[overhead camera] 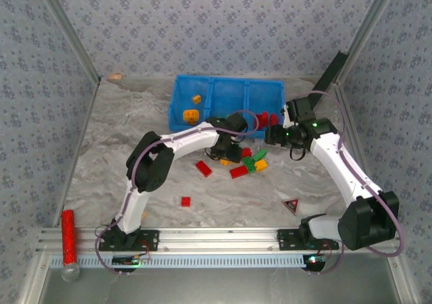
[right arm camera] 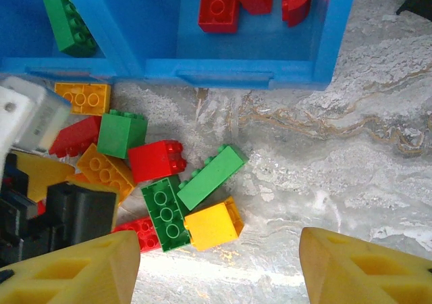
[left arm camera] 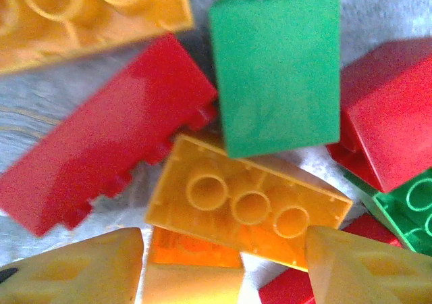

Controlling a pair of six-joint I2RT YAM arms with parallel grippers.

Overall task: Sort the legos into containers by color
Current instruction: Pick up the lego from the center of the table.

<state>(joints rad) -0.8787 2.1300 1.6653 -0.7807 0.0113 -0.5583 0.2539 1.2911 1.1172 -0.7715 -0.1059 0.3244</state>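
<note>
Hovering low over the surface (right arm camera: pixel 351 155), we are holding our left gripper (left arm camera: pixel 223 250) spread above blurred legos (left arm camera: pixel 250 206), one orange brick (left arm camera: pixel 196 257) cut off between its fingers (left arm camera: pixel 74 270); farther on, our right gripper (right arm camera: pixel 219 243) is hanging released before the partly cropped containers (right arm camera: pixel 229 74).

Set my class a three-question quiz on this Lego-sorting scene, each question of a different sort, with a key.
1. True or false: the right gripper is open, with nothing between its fingers.
2. In the top view, which colour of legos lies in the blue tray's left compartment? A red, B green, C orange-yellow.
3. Short answer: what colour is the lone lego nearest the left arm's base?
Key: 1 true; 2 C; 3 red.
</note>
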